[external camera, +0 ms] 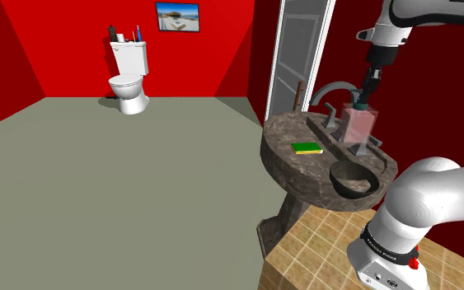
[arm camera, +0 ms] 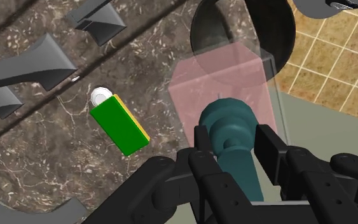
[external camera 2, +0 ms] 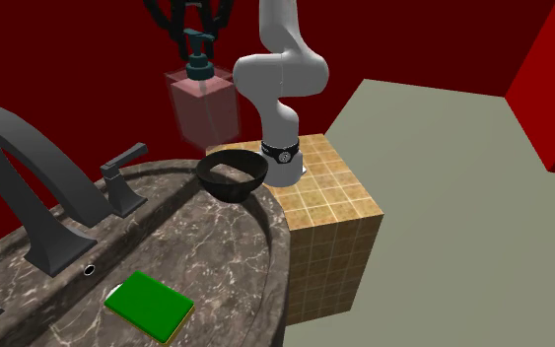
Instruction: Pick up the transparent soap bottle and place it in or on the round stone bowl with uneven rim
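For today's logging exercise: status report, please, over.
Gripper shut on soap bottle, at its pump. Bottle airborne over sink, near bowl, not in it. Nothing blocking.

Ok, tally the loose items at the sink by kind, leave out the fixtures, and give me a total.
Pinkish see-through soap bottle: 1
Dark bowl: 1
Green sponge: 1
Total: 3

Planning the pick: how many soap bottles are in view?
1: the pinkish see-through bottle, clasped at its teal pump by the claw, above the sink. Things on the toilet tank are too small to tell.
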`<state>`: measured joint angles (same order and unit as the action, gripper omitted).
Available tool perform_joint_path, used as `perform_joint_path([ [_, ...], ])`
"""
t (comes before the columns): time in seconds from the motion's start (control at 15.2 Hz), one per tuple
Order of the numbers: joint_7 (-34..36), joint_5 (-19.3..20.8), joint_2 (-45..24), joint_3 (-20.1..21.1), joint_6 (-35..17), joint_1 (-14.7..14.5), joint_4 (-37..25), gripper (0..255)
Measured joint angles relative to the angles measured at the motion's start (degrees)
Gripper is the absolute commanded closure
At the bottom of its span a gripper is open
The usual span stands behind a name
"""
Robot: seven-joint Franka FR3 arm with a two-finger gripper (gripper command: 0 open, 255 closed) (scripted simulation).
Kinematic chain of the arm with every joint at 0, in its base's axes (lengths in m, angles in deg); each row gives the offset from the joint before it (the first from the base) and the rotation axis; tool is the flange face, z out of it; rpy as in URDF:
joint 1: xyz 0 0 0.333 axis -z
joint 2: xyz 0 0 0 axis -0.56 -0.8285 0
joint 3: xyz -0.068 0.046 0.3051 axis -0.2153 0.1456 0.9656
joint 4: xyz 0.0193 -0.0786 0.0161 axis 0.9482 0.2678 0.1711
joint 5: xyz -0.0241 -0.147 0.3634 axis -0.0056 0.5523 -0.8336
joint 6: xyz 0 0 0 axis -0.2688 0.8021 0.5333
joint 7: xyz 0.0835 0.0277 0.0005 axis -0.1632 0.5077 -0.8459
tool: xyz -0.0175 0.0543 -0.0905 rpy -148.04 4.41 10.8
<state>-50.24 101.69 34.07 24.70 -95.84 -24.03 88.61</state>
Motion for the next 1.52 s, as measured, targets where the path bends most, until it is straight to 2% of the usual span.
perform_joint_path([
  [0.46, -1.02, 0.12, 11.26, 2.58, 9.97, 2.46, 1.5, 255],
  [1.52, -0.1, 2.29, 18.04, 0.64, 2.33, 3.89, 16.08, 255],
])
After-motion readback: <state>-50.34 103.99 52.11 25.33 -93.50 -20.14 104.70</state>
